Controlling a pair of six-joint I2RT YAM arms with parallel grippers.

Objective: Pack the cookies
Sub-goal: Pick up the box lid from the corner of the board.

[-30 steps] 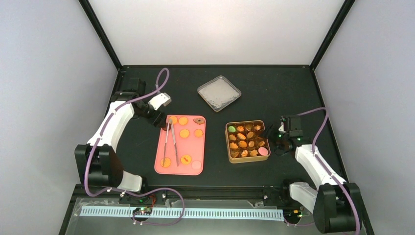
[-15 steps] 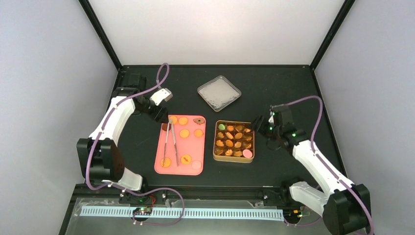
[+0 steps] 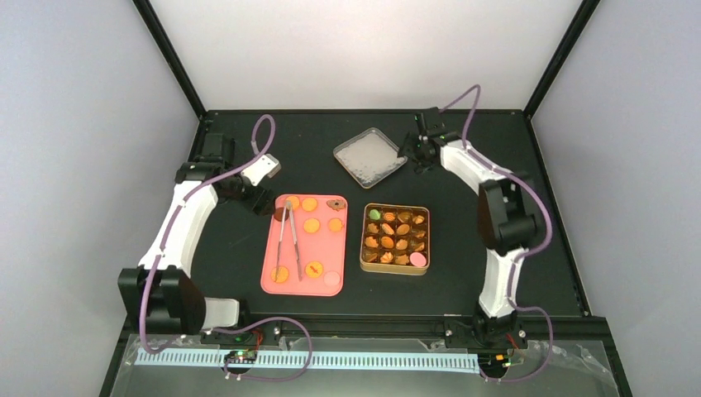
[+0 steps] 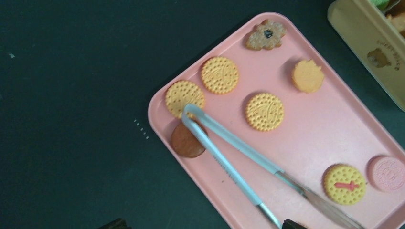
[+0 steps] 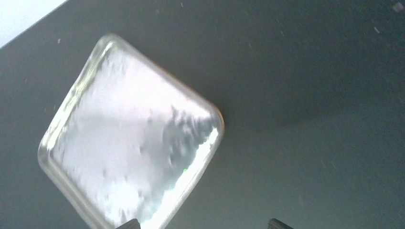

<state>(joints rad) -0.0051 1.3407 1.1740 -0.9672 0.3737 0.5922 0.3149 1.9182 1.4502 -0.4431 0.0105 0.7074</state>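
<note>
Your left end effector (image 3: pixel 264 203) hangs jaws-apart over the pink rectangular plastic tray (image 4: pixel 305 129), where small round cookies (image 4: pixel 264 111) lie around long metal tongs (image 4: pixel 229 143). Others fill the gold square tin (image 3: pixel 364 265). Your right end effector (image 3: pixel 416 157), also apart and empty, hovers by the silvery square lid (image 5: pixel 129 138), presumably for closing.

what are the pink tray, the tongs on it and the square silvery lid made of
The pink rectangular tray looks like matte moulded plastic: even colour, soft rounded rim. The long silvery tongs look like metal: pale sheen. The square silvery lid is probably shiny sheet metal: mirror-like glare.
</note>
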